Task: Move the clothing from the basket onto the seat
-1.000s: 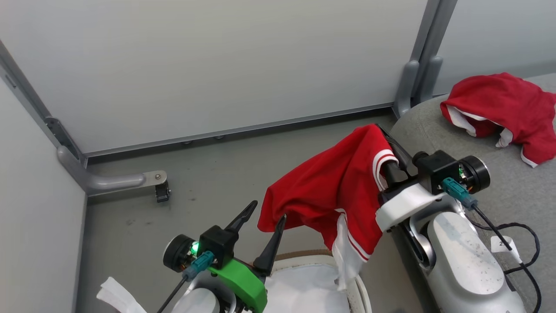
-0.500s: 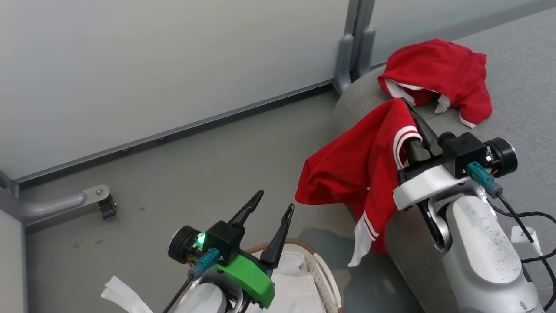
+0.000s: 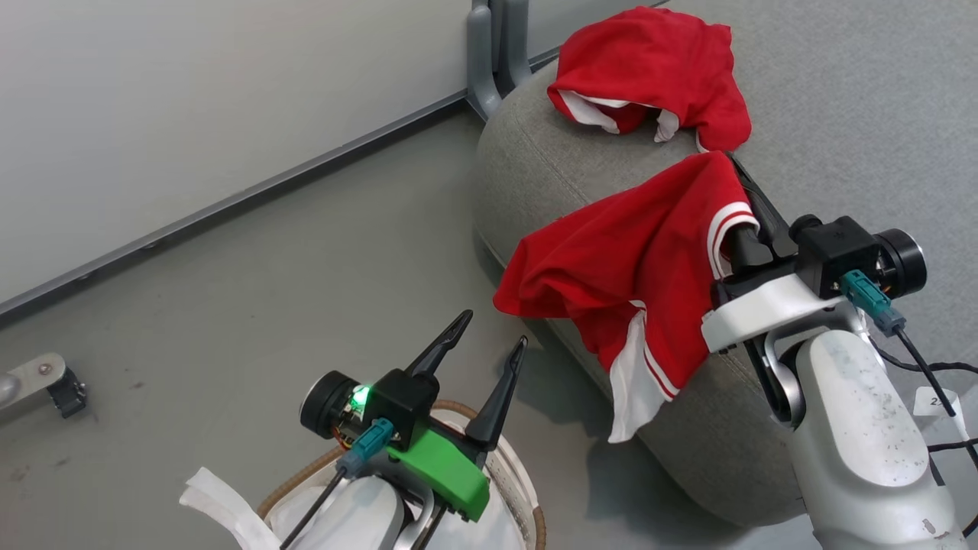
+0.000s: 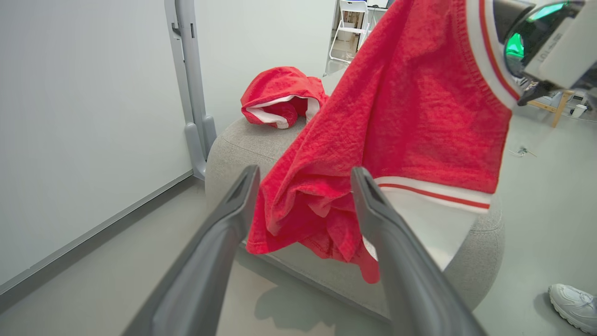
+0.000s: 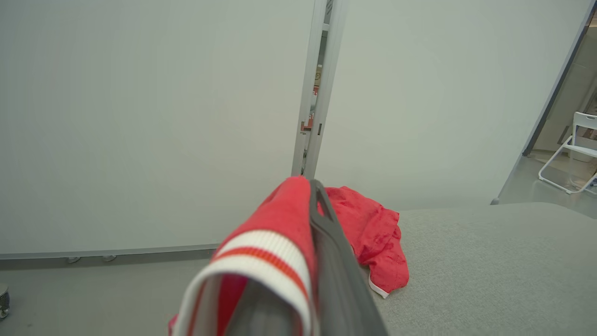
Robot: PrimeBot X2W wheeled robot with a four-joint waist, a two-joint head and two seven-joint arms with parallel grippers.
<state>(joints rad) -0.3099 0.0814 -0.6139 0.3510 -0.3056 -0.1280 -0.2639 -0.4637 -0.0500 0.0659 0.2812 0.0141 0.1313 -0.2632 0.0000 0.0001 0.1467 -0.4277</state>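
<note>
I'm holding a shirt (image 3: 626, 252) pinched in the right gripper (image 3: 739, 166), above the seat (image 3: 840, 114) beneath it; I'm judging that lowering and letting go come next.

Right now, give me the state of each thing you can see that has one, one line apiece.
left gripper, jaws open, empty, above the basket.
right gripper, jaws shut on the held garment.
held garment, hanging from the right gripper over the seat's edge.
second garment, lying crumpled on the seat.
seat, bearing the second garment.
basket, upright, contents mostly hidden.
</note>
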